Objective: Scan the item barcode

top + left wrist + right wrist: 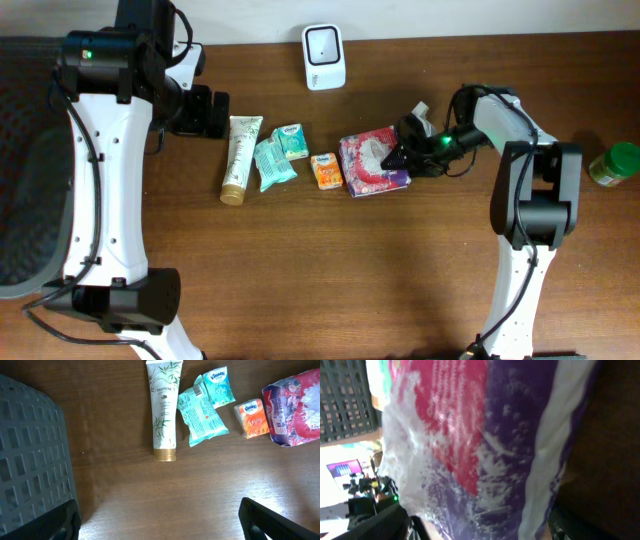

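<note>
A row of goods lies on the brown wooden counter [150, 485]. Nearest the counter's edge, beside a grey gridded surface [30, 450], lies a white Pantene tube [164, 405], its gold cap toward the camera. Just beside it a teal packet [202, 415], barcode up, touches a Kleenex pack [220, 387]. Farther from that edge lie an orange pack [252, 419] and a red-and-purple pack [295, 410]. The jaws of the left gripper [158, 515] stand wide apart over bare wood, holding nothing.
</note>
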